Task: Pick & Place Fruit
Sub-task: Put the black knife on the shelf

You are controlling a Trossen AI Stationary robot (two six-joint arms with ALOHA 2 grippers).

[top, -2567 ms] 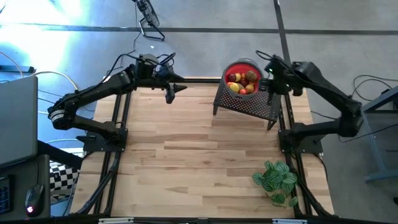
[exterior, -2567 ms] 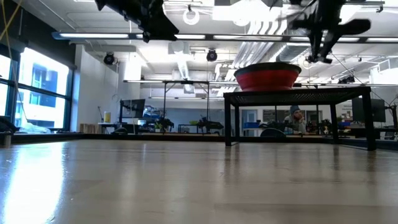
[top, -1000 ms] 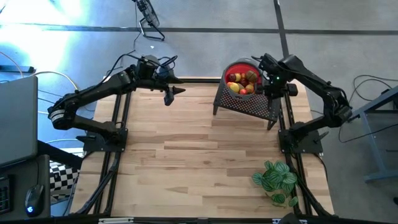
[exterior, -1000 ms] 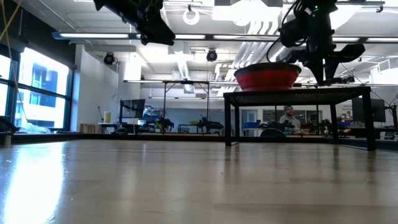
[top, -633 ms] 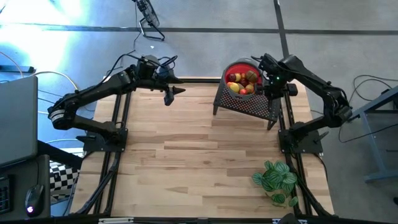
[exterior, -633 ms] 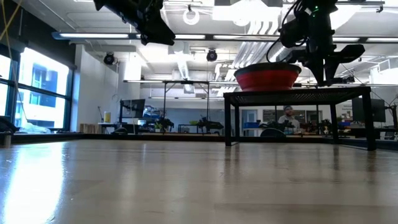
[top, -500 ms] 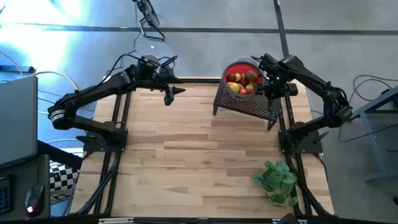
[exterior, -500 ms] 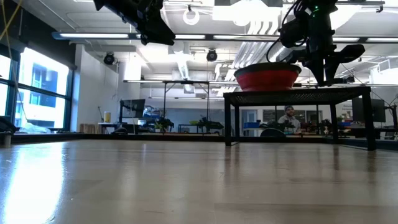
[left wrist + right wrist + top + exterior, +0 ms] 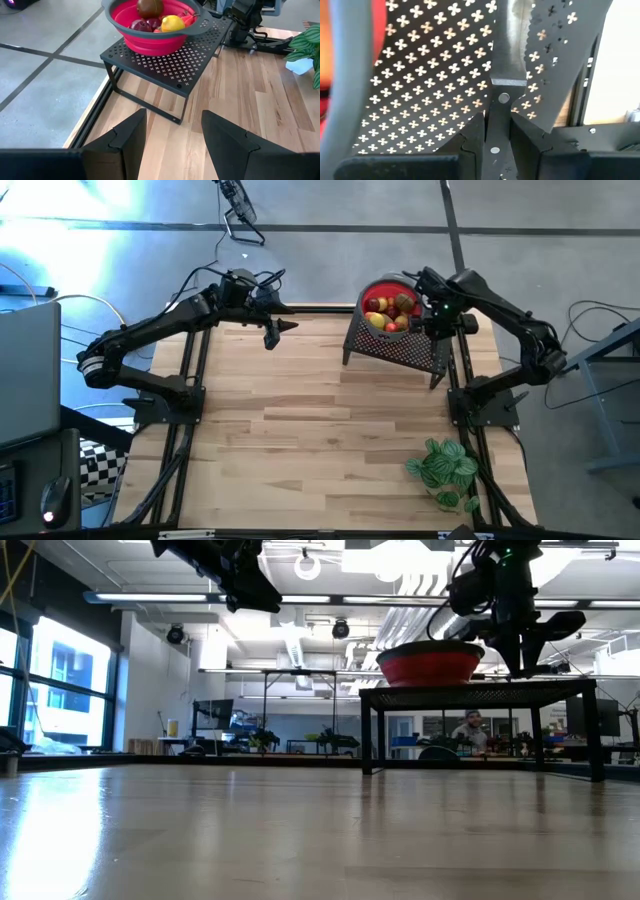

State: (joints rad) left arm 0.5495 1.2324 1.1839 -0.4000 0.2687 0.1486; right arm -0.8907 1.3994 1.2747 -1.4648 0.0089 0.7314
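Observation:
The fruit (image 9: 388,312), yellow, red and brown pieces, lies in a red bowl (image 9: 385,283) on a black perforated rack (image 9: 400,350) at the table's far right. My right gripper (image 9: 437,320) points down on the rack just right of the bowl, open a little around a dark knife (image 9: 506,60) whose serrated blade reaches away over the rack top. My left gripper (image 9: 275,330) hangs open above the table's far left, nothing between its fingers (image 9: 125,140); its wrist view shows the bowl (image 9: 150,35) and rack ahead. My right gripper has the knife's dark riveted handle (image 9: 499,107) between its two fingers, not yet gripped, one at each long edge, close to where the blade begins. The fingers come from above, pointing down. The knife lies flat along the rack top; whether it rests on it, I cannot tell.
A green leafy plant (image 9: 445,470) stands at the near right corner. A laptop (image 9: 25,370) sits off the table's left. The wooden table top (image 9: 320,430) spreads between the arms. A person (image 9: 470,730) sits in the room far behind the rack.
My right gripper came down beside the bowl onto the rack top more than a second ago and has kept still since. The bowl and fruit have stayed in place.

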